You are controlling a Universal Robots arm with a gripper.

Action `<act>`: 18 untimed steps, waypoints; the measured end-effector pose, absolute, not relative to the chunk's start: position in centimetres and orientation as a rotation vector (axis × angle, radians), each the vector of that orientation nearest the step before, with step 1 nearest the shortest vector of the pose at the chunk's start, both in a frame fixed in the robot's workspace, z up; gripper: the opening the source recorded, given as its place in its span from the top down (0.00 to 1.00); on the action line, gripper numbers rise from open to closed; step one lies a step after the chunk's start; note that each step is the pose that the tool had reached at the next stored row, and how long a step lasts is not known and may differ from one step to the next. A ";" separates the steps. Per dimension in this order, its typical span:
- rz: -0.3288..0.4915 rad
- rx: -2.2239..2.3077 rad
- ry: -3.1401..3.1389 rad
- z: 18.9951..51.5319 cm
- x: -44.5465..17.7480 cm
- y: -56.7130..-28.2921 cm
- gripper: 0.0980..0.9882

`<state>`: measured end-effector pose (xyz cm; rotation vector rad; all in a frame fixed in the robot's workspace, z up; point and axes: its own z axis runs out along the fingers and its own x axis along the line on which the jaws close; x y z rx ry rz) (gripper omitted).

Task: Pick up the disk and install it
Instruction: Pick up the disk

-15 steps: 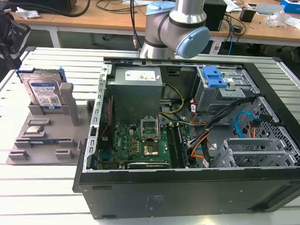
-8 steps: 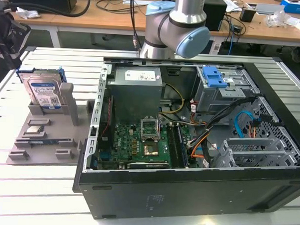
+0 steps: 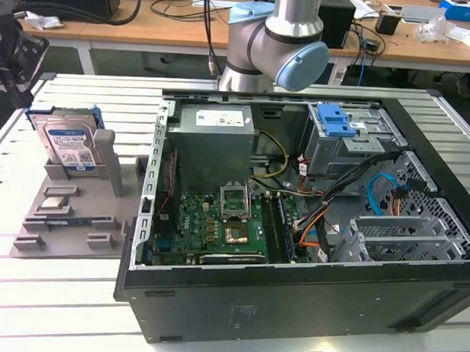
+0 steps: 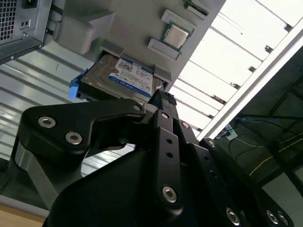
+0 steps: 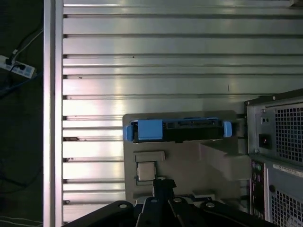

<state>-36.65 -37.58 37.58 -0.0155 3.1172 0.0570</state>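
Observation:
The disk (image 3: 68,145) stands on edge in a grey holder (image 3: 69,223) on the table, at the exterior view's left, beside the open computer case (image 3: 292,295). Its white-and-blue label faces the camera, and blue rails frame its sides. In the second wrist view the disk (image 4: 125,78) lies just beyond my gripper (image 4: 161,97), whose black fingers meet at a single tip with nothing between them. The first wrist view looks down on the disk's upper edge (image 5: 177,130), with my gripper (image 5: 163,183) shut and some way short of it, over the holder.
A small square chip (image 3: 53,204) rests on the holder near the disk. Inside the case are a grey metal box with a white sticker (image 3: 213,132), a motherboard (image 3: 217,222), cables, and a blue bracket (image 3: 335,122) on the drive cage. The table is ribbed metal.

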 end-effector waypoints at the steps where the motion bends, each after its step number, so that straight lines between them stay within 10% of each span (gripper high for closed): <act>1: 0.058 -0.061 3.117 37.6 -36.7 -37.6 0.99; 18: 0.065 -0.843 3.012 37.6 -36.7 -37.6 0.99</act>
